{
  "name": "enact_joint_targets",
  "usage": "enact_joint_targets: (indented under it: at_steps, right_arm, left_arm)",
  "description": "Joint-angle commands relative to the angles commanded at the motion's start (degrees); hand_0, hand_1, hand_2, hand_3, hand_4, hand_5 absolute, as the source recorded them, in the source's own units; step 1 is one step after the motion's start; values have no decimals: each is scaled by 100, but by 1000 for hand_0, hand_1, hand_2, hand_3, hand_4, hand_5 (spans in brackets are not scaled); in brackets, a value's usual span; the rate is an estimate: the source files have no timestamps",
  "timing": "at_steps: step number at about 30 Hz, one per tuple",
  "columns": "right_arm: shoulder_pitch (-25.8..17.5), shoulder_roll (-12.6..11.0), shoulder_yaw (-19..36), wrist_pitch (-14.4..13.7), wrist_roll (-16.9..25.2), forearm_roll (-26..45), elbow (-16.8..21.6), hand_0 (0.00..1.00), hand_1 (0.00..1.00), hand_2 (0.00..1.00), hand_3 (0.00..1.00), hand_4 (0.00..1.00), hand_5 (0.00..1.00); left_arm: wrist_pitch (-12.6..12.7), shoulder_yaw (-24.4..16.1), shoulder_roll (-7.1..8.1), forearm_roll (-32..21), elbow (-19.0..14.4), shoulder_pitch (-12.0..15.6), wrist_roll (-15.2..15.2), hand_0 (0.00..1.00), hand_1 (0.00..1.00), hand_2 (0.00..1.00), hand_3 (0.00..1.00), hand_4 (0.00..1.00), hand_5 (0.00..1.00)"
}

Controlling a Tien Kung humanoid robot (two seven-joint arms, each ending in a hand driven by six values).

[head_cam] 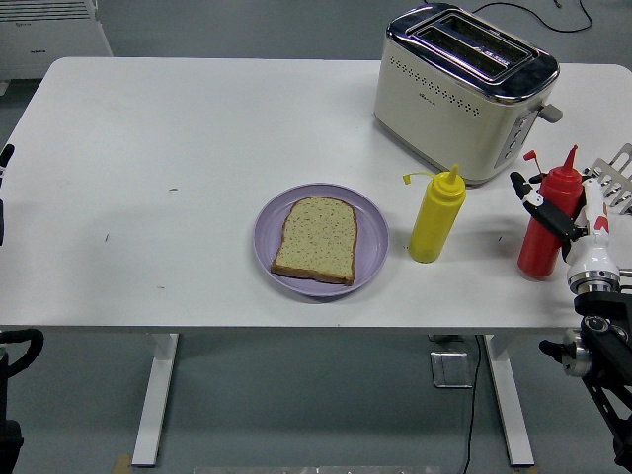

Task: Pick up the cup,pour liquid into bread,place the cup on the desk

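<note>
Glossy plastic on red squeeze bottle [546, 229] and yellow squeeze bottle [435, 216]. Polished metal top with matt cream sides on toaster [462, 93]. Matt white table [197, 128]; smooth lilac plate [370, 242]; rough, porous bread [316, 240].
</note>
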Motion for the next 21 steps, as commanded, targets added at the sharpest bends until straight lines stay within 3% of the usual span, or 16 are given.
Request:
enact_joint_targets:
  at_steps: [2,3,10,21]
  right_arm:
    - [2,-2,4,-28,-5,14,9,49,78,174,264,899,263]
    - [2,-3,5,-38,-9,19,13,2,34,146,243,902,274]
    - [4,-21,60,-64,29,137,118,2,23,142,241,901,279]
    - [59,-129,280,77,226,590,616,2,24,153,251,912,286]
  left_arm:
    - [0,-4,0,0,0,0,0,722,751,764,683,667,998]
    - [1,-6,-1,0,0,0,-1,721,751,764,683,667,998]
    - [3,-13,-3,4,-2,-3,-1,721,750,763,684,669,998]
    - [9,-9,-6,5,-2,3,0,721,750,763,683,669,998]
